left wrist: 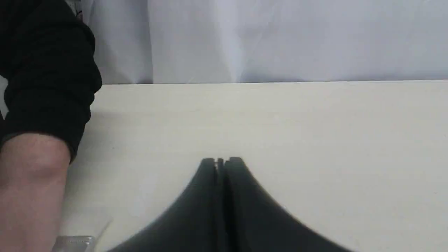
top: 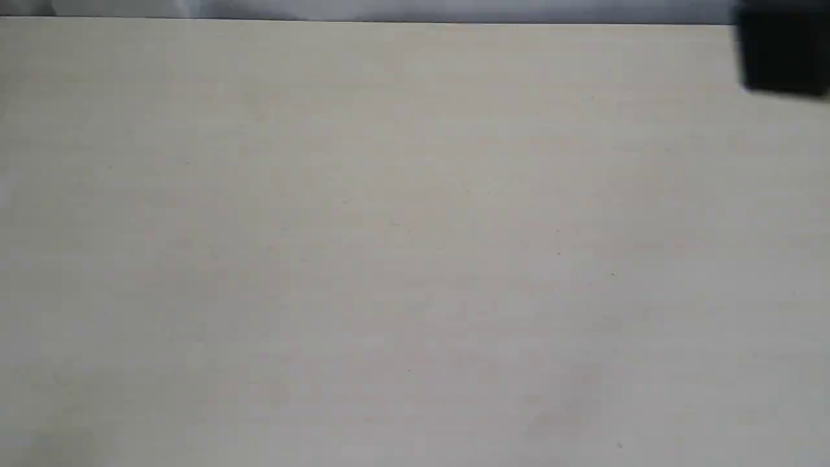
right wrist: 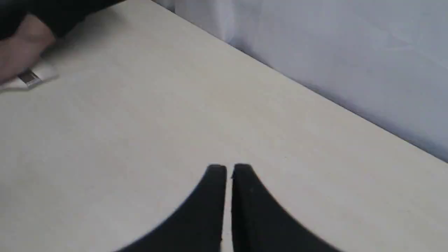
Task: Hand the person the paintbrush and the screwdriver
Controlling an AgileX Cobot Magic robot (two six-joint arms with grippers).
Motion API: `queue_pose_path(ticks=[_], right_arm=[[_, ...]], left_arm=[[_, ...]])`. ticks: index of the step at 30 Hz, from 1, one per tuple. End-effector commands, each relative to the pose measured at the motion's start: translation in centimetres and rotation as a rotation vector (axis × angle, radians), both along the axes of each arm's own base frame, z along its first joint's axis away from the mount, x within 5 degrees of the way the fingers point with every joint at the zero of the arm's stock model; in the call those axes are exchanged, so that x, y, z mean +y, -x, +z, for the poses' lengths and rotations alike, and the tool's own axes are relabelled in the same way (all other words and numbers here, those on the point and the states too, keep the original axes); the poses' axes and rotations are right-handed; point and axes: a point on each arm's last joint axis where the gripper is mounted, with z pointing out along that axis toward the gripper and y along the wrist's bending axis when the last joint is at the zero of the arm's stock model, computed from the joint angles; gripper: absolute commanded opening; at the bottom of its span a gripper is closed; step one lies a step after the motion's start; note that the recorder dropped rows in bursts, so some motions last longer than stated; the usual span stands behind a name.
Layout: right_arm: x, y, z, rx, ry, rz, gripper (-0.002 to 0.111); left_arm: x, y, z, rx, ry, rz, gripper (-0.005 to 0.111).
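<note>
The person's bare forearm (left wrist: 31,189) with a dark sleeve cuff (left wrist: 52,87) rests on the table beside my left gripper (left wrist: 221,160), which is shut and empty. Under that arm shows the silver ferrule of the paintbrush (left wrist: 75,241). In the right wrist view the person's hand (right wrist: 21,49) lies over the paintbrush (right wrist: 29,77), its pale bristles pointing away from the hand. My right gripper (right wrist: 229,167) hovers far from it, fingers nearly together with nothing between them. The screwdriver is out of view.
A pale table (top: 389,227) fills the exterior view, where neither tool nor hand shows. A blurred black shape (top: 784,55) sits at that view's far right corner. A white-grey curtain (left wrist: 280,38) hangs behind the table's far edge.
</note>
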Motion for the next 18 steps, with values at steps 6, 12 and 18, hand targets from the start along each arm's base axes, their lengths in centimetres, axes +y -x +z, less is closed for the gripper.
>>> queue_pose_path(ticks=[6, 12, 18], right_arm=[[-4.3, 5.0, -7.9, -0.167, -0.226, 0.088, 0.004], [-5.1, 6.4, -10.0, -0.209, -0.367, 0.133, 0.004], [-5.4, 7.0, -10.3, -0.119, -0.462, 0.134, 0.004]], left_arm=[[-0.1, 0.0, 0.0, -0.007, 0.004, -0.009, 0.0], [-0.1, 0.0, 0.0, -0.008, 0.002, -0.009, 0.0], [-0.1, 0.0, 0.0, -0.008, 0.002, -0.009, 0.0]])
